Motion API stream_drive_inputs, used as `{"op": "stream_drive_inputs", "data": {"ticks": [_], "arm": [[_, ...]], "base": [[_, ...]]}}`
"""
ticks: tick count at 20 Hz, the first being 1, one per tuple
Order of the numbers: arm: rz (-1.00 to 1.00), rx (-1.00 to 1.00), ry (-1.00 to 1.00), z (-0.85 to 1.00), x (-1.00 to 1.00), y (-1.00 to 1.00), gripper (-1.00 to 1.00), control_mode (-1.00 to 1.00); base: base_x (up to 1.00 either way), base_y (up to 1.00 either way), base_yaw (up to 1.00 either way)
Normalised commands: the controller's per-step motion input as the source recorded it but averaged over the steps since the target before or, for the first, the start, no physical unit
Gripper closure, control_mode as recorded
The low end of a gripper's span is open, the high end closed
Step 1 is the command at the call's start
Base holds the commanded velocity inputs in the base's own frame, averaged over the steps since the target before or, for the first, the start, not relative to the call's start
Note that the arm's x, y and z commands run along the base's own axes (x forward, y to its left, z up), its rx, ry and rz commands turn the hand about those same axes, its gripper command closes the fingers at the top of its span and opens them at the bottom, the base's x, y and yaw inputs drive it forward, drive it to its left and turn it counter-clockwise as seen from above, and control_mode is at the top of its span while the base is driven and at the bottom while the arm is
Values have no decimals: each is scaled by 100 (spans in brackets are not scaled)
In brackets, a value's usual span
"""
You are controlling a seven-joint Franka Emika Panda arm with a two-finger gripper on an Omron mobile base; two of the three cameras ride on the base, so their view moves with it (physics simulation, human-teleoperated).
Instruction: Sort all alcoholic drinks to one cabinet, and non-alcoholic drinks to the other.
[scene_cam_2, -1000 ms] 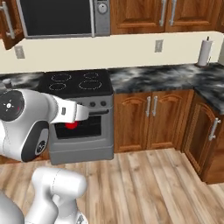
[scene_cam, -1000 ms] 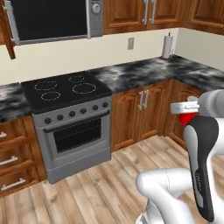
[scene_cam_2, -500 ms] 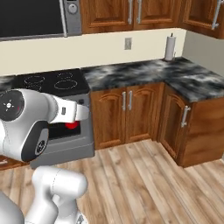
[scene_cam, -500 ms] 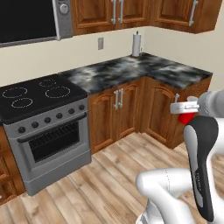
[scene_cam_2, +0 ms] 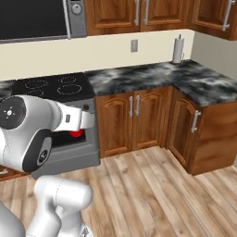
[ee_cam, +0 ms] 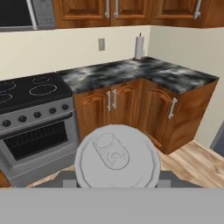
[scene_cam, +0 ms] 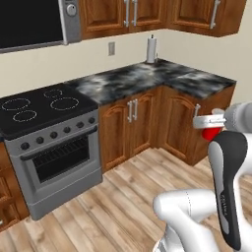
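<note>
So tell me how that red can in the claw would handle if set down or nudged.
The red can looks small and probably light. Its round body would likely roll if tipped. The flat top suggests it stands steady upright; smooth sides may be slippery.

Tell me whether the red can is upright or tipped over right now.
Upright. The hand view looks down at a slant on the red can, its round grey top with pull tab facing up, held in the gripper above the wood floor.

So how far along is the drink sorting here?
Nothing looks sorted yet. In hand: the gripper is shut on the red can, carried above the floor near the stove; the hand view looks down on its silver top. Left: stow the can in a cabinet; no other drinks are in sight.
</note>
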Motion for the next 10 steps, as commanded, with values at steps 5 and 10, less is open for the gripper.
{"op": "stream_drive_inputs", "data": {"ticks": [5, 10], "arm": [[0, 0, 0, 0, 0, 0, 100, 100], [0, 0, 0, 0, 0, 0, 100, 100]], "base": [[-1, 51, 31], [-5, 44, 37]]}}
